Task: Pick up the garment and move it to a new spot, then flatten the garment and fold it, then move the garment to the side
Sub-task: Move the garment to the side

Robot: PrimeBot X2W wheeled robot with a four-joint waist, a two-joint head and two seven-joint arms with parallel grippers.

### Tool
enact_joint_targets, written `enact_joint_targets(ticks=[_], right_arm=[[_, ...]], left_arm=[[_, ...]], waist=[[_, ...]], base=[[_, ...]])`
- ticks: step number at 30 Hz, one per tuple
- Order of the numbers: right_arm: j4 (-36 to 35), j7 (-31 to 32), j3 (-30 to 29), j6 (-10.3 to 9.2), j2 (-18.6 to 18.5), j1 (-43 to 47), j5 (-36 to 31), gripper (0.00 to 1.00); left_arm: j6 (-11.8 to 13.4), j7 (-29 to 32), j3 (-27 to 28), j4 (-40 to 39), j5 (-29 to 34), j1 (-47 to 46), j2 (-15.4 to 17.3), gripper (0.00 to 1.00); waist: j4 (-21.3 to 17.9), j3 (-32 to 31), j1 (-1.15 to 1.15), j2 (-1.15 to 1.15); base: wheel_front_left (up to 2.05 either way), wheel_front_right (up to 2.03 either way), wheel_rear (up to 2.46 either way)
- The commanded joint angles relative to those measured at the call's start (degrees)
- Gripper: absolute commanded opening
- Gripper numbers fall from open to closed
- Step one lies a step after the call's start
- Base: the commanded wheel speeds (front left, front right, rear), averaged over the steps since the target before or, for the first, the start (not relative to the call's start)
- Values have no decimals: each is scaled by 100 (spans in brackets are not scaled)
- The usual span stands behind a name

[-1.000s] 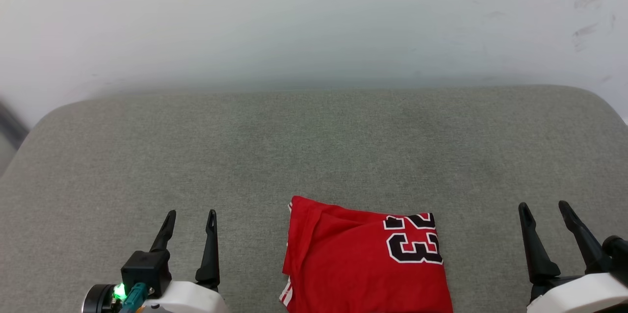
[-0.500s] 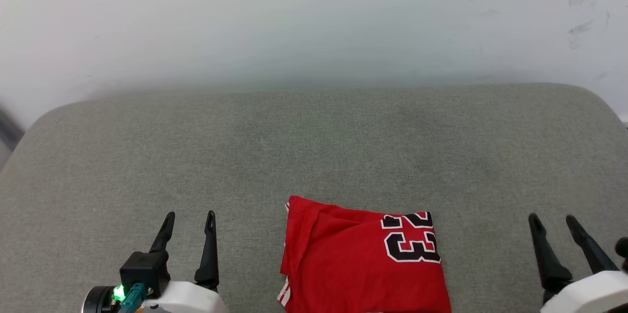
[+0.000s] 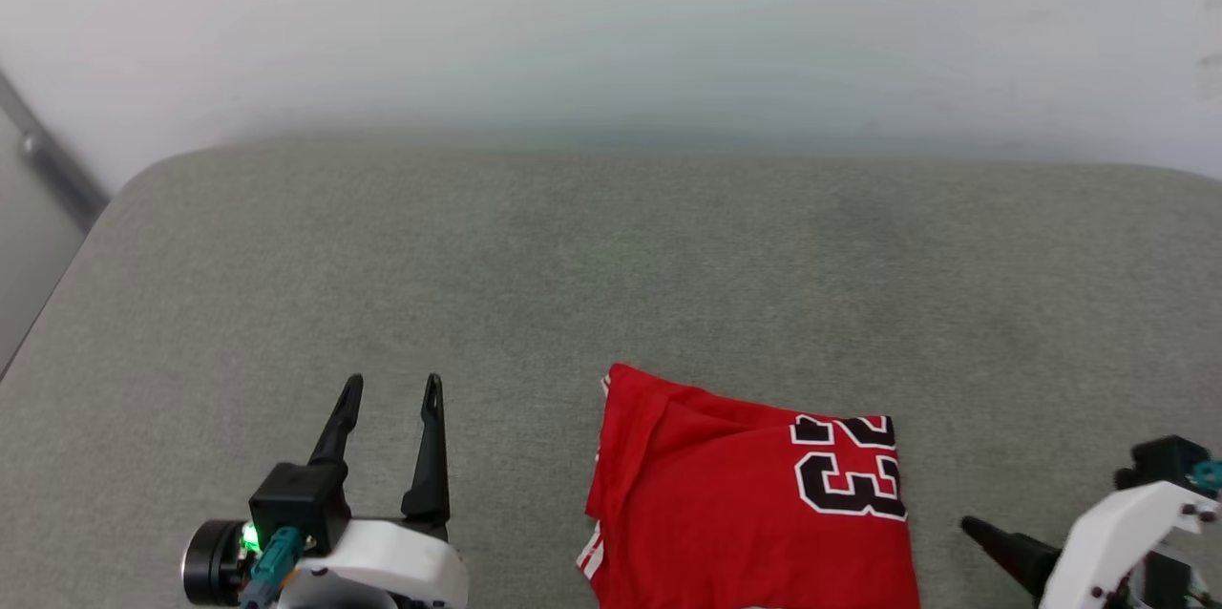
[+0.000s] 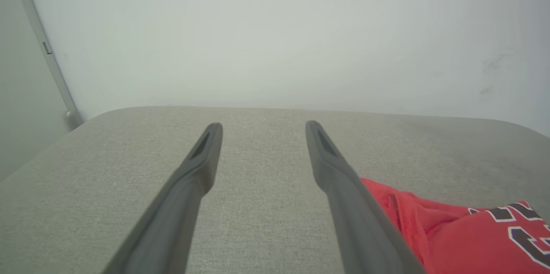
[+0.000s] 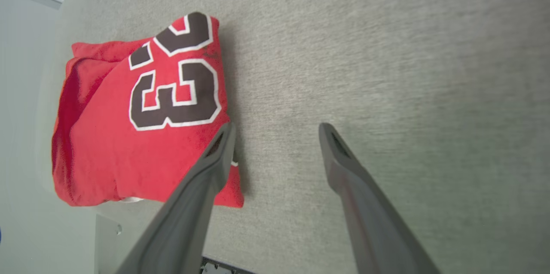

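The garment [image 3: 745, 504] lies folded into a red square near the front edge of the grey padded surface [image 3: 611, 256], its black-and-white number facing up. My left gripper [image 3: 391, 382] stands open to the garment's left, apart from it and holding nothing. In the left wrist view the garment [image 4: 451, 231] shows past the right finger of the left gripper [image 4: 263, 124]. One finger [image 3: 1007, 552] of my right gripper points left at the garment's right side. In the right wrist view the right gripper [image 5: 275, 124] is open and empty, its left finger over the edge of the garment [image 5: 129, 136].
A white wall [image 3: 611, 17] rises behind the padded surface. A grey rail [image 3: 48, 160] runs down at the far left. The surface's front edge [image 5: 107, 239] lies just beyond the garment in the right wrist view. Bare grey fabric stretches behind and to both sides of the garment.
The head camera has turned, shifting the picture rightward. My right gripper has swung from pointing up to pointing left toward the garment and sunk low. The left gripper and garment stay put.
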Motion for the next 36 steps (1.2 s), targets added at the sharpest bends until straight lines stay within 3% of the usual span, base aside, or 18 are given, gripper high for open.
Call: enact_joint_targets(ticks=[1, 14, 15, 16, 17, 25, 30, 36], right_arm=[[133, 138, 140, 0, 40, -196, 186, 100], [1506, 268, 1113, -6, 119, -841, 1464, 100], [1549, 242, 1201, -6, 114, -865, 1512, 28], [1549, 242, 1201, -6, 114, -865, 1512, 28], [1570, 183, 1269, -6, 125, -889, 1593, 0], [1238, -360, 1913, -1, -232, -1123, 1698, 0], [1257, -871, 2396, -1, -565, -1220, 1005, 0], [1525, -1128, 2643, -1, -793, -1454, 35, 0]], left_arm=[[-40, -28, 25, -44, 62, -144, 0, 100], [-220, -44, 242, -182, 313, -390, -92, 100], [-227, -44, 262, -185, 318, -375, -106, 100], [-227, -44, 262, -185, 318, -375, -106, 100], [-236, -45, 290, -184, 341, -355, -117, 100], [-273, -45, 444, -72, 403, -126, -135, 100], [-274, -41, 480, -49, 371, 96, -111, 100], [-289, -41, 518, -116, 373, 240, -142, 100]], waist=[[170, 150, 0, 0], [756, 645, 0, 0], [773, 646, 0, 0], [773, 646, 0, 0], [784, 640, 0, 0], [668, 301, 0, 0], [312, -5, 0, 0], [-398, -71, 0, 0]], base=[[0, 0, 0], [0, 0, 0], [0, 0, 0], [0, 0, 0], [0, 0, 0], [0, 0, 0], [0, 0, 0], [0, 0, 0]])
